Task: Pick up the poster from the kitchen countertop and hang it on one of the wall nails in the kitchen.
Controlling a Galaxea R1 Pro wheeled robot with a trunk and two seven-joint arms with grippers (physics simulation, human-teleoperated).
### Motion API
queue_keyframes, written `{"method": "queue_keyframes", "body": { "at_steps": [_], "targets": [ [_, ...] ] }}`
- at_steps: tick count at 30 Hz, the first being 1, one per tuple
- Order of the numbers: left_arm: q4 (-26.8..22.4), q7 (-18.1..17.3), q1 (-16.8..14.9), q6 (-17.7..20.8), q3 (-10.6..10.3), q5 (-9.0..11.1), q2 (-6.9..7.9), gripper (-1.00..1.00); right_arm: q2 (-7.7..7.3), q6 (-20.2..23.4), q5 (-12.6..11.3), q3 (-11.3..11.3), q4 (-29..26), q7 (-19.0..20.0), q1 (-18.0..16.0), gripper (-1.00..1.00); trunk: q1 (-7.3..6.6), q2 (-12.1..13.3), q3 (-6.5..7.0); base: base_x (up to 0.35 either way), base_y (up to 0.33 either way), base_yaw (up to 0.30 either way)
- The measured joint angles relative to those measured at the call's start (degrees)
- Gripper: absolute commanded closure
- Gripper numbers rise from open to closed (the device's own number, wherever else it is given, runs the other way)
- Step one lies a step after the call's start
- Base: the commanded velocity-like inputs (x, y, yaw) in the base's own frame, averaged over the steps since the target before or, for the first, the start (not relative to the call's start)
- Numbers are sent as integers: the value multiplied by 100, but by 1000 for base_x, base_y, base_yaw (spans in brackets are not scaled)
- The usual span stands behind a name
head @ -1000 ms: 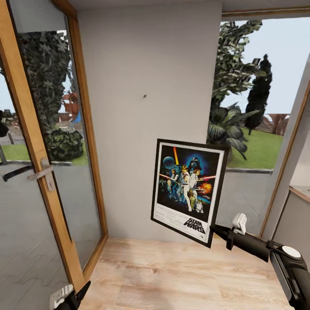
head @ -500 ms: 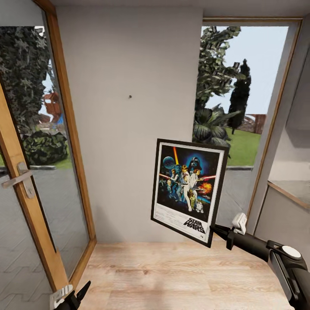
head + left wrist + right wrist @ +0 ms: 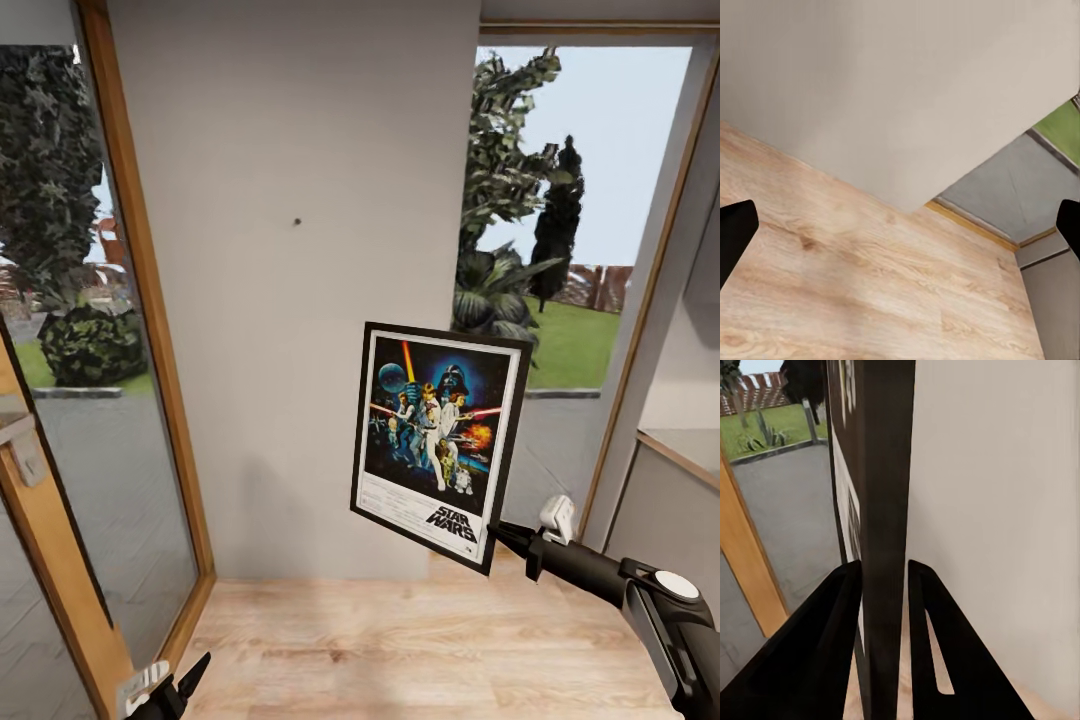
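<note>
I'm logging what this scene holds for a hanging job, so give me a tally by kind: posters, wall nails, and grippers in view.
Posters: 1, the poster, clamped at its lower corner by the right gripper
Wall nails: 1, the wall nail on the grey wall panel
Grippers: 2, the right gripper and the left gripper
Total: 4

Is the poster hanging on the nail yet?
No. The poster is held tilted in the right pincer, below and right of the nail.

1 poster (image 3: 438,443) | 1 wall nail (image 3: 297,221) | 2 windows (image 3: 575,250) | 2 arms (image 3: 620,585)
</note>
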Motion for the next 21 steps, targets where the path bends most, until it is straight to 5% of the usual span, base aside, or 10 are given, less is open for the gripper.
{"method": "queue_keyframes", "body": {
  "at_steps": [12, 21],
  "targets": [
    [0, 3, 0, 0, -2, 0, 0, -100, 0, 0, 0, 0, 0, 0, -1, 100, 3, 1, 0, 187, 6, 0],
    [3, 2, -1, -1, 0, 2, 0, -100, 0, 0, -3, 0, 2, -1, -1, 100, 1, 0, 0, 197, 201, 0]
  ]
}}
